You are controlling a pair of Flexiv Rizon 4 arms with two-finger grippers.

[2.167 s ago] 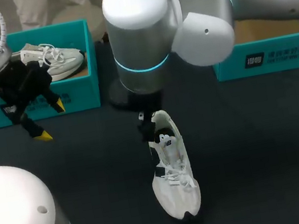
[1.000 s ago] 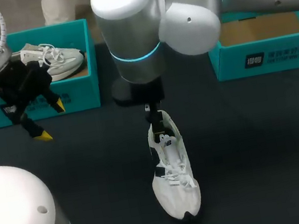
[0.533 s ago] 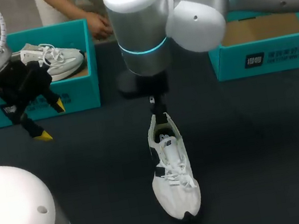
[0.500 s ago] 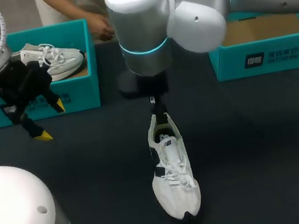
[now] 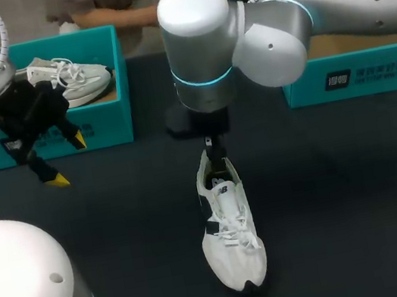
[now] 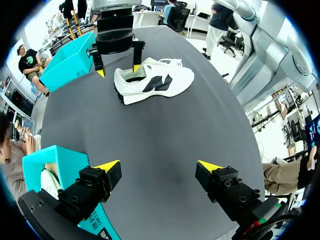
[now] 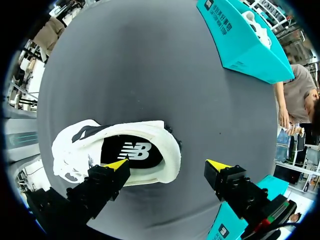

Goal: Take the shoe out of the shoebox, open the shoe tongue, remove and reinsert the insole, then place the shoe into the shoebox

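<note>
A white shoe (image 5: 229,231) with a black insole (image 7: 131,150) lies on the dark table (image 5: 330,194), its toe towards me. My right gripper (image 5: 212,148) hangs open over the shoe's heel. In the right wrist view one fingertip (image 7: 118,164) is above the shoe's (image 7: 150,170) opening and the other is out past the heel, so the gripper (image 7: 168,164) straddles the heel wall without gripping it. My left gripper (image 5: 65,161) stands open and empty in front of the teal shoebox (image 5: 57,131). From the left wrist view the gripper (image 6: 159,166) faces the shoe (image 6: 155,82) and the right gripper (image 6: 118,70) across the table.
A second white shoe (image 5: 70,77) lies in the left shoebox. Another teal box (image 5: 358,74) stands at the back right. A person's arm (image 5: 109,14) reaches along the table's far edge behind the left box.
My right arm has shifted a little to the right above the shoe's heel. The person's arm has moved along the far edge. The shoe and my left arm have stayed put.
</note>
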